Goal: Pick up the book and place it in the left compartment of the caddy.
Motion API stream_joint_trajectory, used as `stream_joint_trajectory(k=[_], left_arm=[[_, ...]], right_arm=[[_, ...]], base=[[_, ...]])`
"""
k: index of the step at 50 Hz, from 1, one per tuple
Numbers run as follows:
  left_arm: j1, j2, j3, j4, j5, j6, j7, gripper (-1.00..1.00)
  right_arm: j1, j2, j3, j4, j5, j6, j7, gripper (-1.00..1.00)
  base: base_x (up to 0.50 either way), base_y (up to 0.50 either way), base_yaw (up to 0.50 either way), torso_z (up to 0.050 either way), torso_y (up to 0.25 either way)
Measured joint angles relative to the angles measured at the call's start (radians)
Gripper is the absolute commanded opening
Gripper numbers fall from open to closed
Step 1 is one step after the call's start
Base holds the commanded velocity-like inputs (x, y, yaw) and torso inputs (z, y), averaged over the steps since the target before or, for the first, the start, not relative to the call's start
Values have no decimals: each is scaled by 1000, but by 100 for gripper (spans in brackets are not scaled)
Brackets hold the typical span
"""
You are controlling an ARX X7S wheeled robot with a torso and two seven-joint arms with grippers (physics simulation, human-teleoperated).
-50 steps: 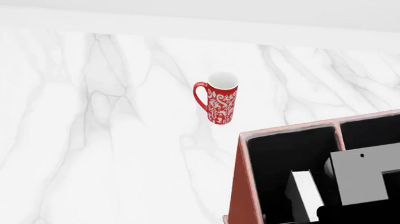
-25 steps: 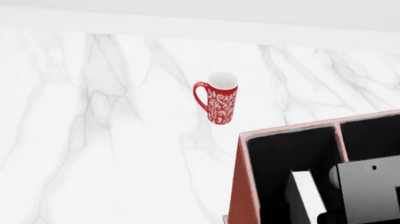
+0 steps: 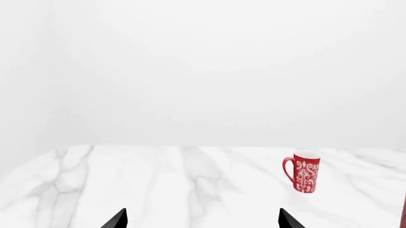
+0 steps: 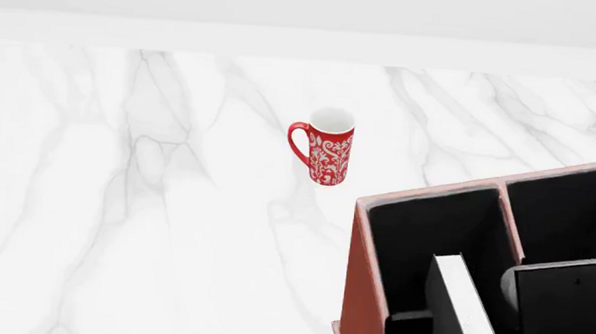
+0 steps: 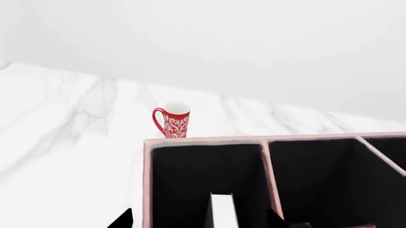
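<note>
1. The book [image 4: 460, 301] is being held up on its end by the tall walls of the left compartment [image 4: 429, 229] of the caddy [image 4: 365, 295].
2. The right gripper [image 5: 198, 219] is being held wide open over it, and nothing is being gripped.
3. The left gripper [image 3: 201, 219] is being held open too, over the table [image 4: 119, 203], out of the way.
4. Open room is being left above the rim, and the mug [image 4: 329, 155] is standing well apart.
</note>
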Motion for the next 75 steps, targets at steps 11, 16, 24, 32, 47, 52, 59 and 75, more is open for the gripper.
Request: stream_joint_trajectory(k=[11,16,24,32,47,52,59,75], left_arm=[[-13,1,20,-11,15,10,10,100],[-15,1,25,-13,20,13,12,100],[-17,1,31,-15,26,15,12,100],[-19,0,37,-17,33,16,11,100],[-3,-4,40,-12,46,35,8,100],[0,-5,42,-11,50,39,7,100],[8,-9,39,-7,53,46,5,100],[31,-15,43,6,70,64,1,100]], right_arm=[[-70,8,40,-69,-25,-49,28,100],[-98,10,55,-96,-40,-68,41,100],[-137,9,74,-128,-67,-97,53,100],[-176,6,86,-156,-111,-123,67,100],[-276,-6,109,-235,-221,-189,87,100],[-302,-11,113,-247,-248,-210,85,100],[-334,-21,107,-258,-296,-238,76,100],[-428,-41,104,-305,-415,-321,65,100]], base=[[0,0,0,0,0],[0,0,0,0,0],[0,0,0,0,0],[0,0,0,0,0],[0,0,0,0,0],[0,0,0,0,0],[0,0,0,0,0],[0,0,0,0,0]])
